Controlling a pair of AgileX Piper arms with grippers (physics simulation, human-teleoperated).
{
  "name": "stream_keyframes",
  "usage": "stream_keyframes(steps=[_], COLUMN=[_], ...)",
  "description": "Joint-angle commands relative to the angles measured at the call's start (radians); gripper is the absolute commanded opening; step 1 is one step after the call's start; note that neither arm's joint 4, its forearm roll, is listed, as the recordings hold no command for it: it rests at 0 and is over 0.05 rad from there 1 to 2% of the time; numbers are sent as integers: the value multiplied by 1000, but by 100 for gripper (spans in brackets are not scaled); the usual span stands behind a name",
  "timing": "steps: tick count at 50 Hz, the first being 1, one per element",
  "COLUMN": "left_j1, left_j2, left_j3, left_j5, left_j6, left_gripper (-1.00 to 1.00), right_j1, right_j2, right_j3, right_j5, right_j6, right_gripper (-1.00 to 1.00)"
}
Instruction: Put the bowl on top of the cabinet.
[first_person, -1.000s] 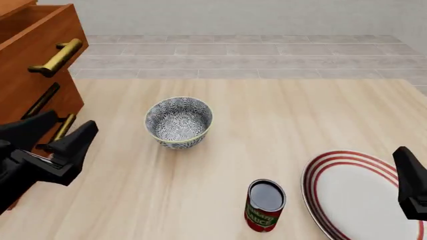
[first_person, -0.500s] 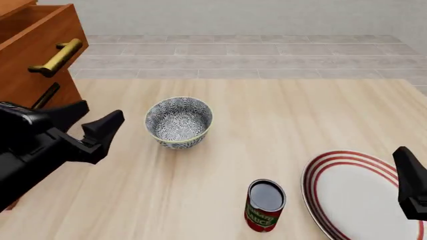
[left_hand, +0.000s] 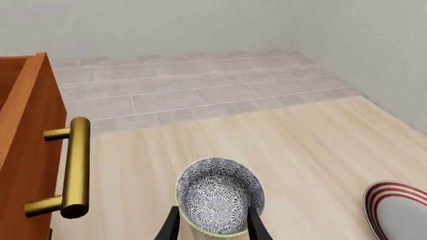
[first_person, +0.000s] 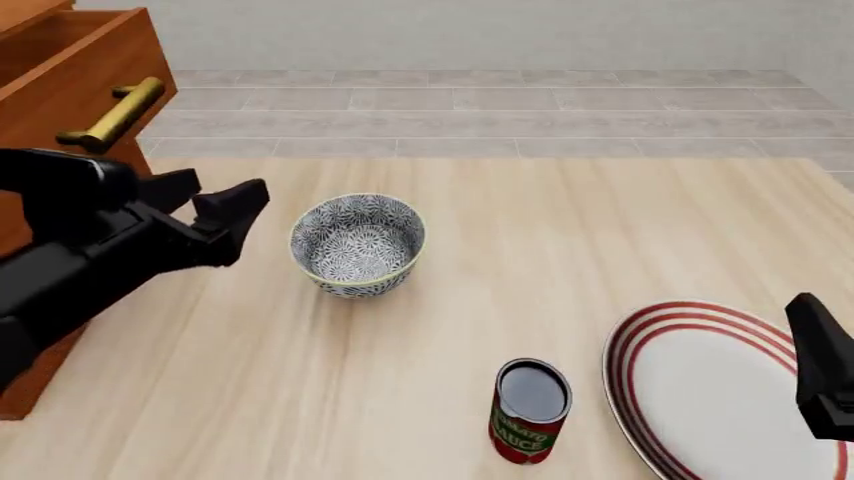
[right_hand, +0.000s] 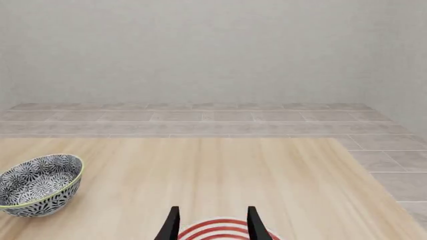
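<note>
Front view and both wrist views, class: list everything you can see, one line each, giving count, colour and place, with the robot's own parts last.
bowl: one, grey-blue and white floral, table centre-left.
cabinet: one, reddish-brown with gold handles, far left.
can: one, red, open top, near edge, right of centre.
plate: one, white with red rings, near right.
table: one, pale wood, under everything.
left hand: one, black, open, just left of the bowl.
right hand: one, black, open, above the plate.
</note>
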Motion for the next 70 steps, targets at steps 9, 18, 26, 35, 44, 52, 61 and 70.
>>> stream_keyframes(steps=[9, 18, 26, 35, 44, 52, 61, 70], left_j1=[45, 24, 12, 10, 13, 9, 1, 33], left_j2=[81, 203, 271, 316, 328, 358, 409, 386], left_j3=[-63, -102, -135, -163, -212, -243, -262, -283], left_j5=[-9, -11, -4, -4, 37, 57, 55, 85], left_j6=[-15, -17, 4, 39, 54, 69, 87, 78], left_gripper=[100, 100, 100, 100, 100, 100, 100, 100], right_j1=[0, 0, 0, 0, 0, 0, 0, 0], right_j2=[0, 0, 0, 0, 0, 0, 0, 0], right_j3=[0, 0, 0, 0, 0, 0, 0, 0], right_j5=[0, 0, 0, 0, 0, 0, 0, 0], right_j6=[0, 0, 0, 0, 0, 0, 0, 0], right_gripper=[100, 100, 100, 100, 100, 100, 100, 100])
